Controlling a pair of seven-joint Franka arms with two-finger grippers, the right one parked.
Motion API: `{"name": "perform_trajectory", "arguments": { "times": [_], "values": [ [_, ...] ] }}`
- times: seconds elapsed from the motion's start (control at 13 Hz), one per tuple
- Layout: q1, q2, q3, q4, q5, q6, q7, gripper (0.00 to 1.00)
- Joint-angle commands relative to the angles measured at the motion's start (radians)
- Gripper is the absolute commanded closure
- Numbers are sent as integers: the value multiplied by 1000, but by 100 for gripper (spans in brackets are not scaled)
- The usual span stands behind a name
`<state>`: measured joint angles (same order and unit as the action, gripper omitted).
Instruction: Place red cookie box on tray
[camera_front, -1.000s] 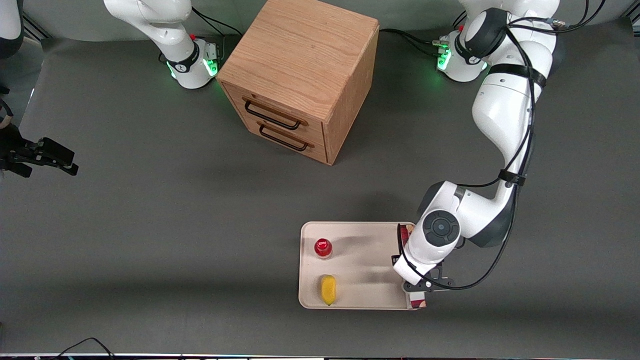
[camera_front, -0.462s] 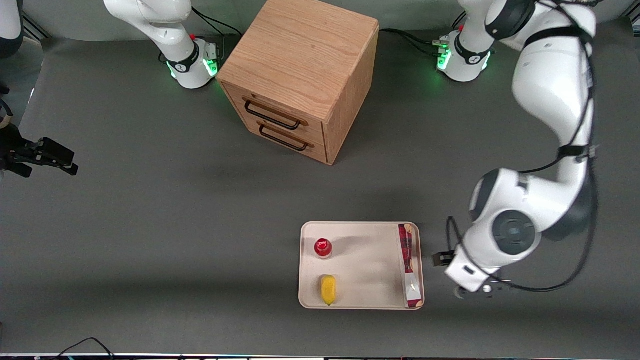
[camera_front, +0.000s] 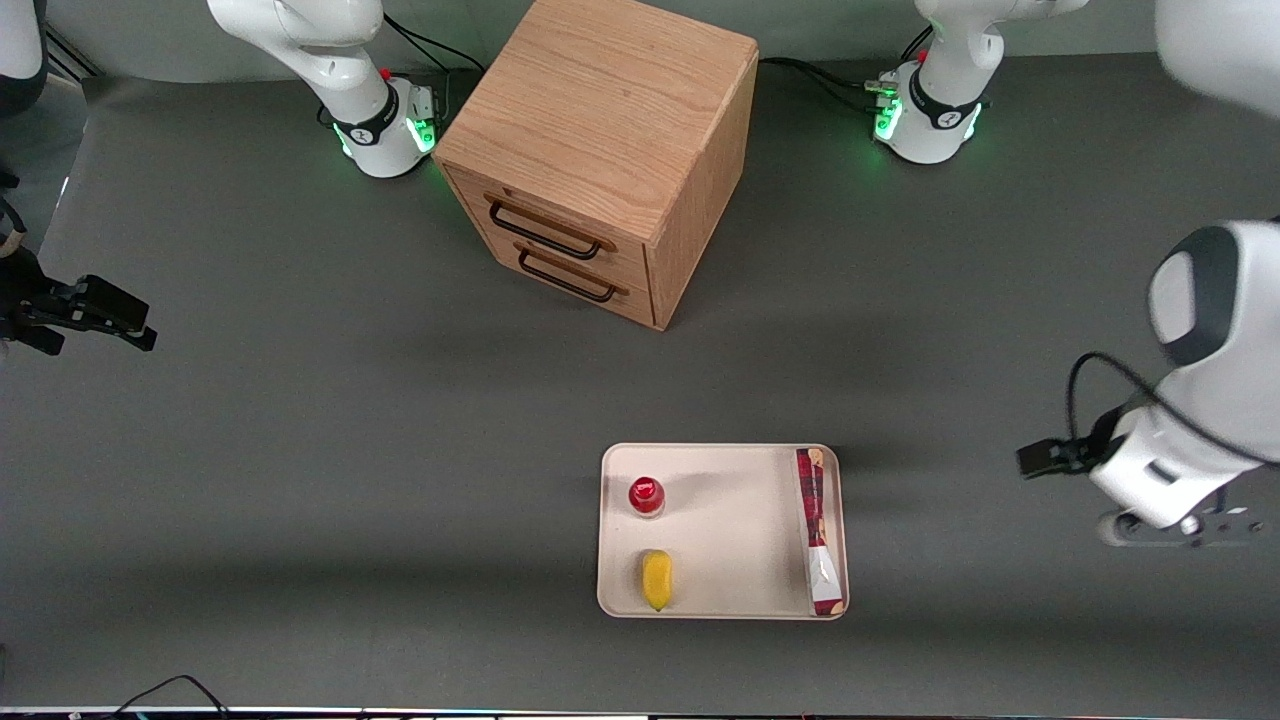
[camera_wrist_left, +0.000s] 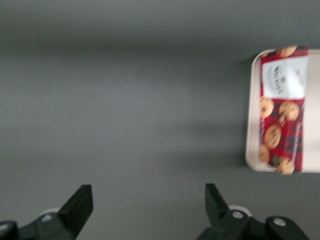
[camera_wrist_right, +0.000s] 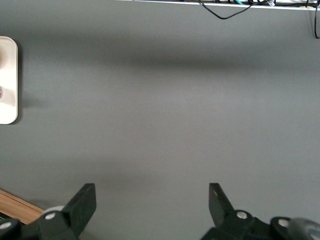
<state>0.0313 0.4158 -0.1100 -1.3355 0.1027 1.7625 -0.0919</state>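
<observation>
Gripper (camera_wrist_left: 148, 210) has withdrawn from the tray (camera_front: 720, 590) toward the working arm's end of the table, fingers spread wide, nothing held. Red cookie box (camera_front: 820, 530) lies flat inside the tray along its short rim. Wooden cabinet (camera_front: 600, 150) stands farther from the camera.

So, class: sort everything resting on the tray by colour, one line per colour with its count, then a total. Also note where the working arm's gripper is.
Red: 2, the red cookie box and a red-capped bottle
Yellow: 1, a small yellow item
Total: 3 on the tray
The gripper hangs over bare table off the tray, toward the working arm's end, jaws open and empty.
</observation>
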Motion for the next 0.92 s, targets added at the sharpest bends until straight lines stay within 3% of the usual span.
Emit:
{"name": "perform_trajectory", "arguments": {
  "times": [0.0,0.23,0.54,0.85],
  "values": [
    [-8,-245,70,-265,-32,18,61,0],
    [-10,-383,105,-350,-32,-56,110,0],
    [-13,-382,137,-210,-63,-265,222,0],
    [-36,-378,141,-200,-70,-278,218,0]
  ]
}}
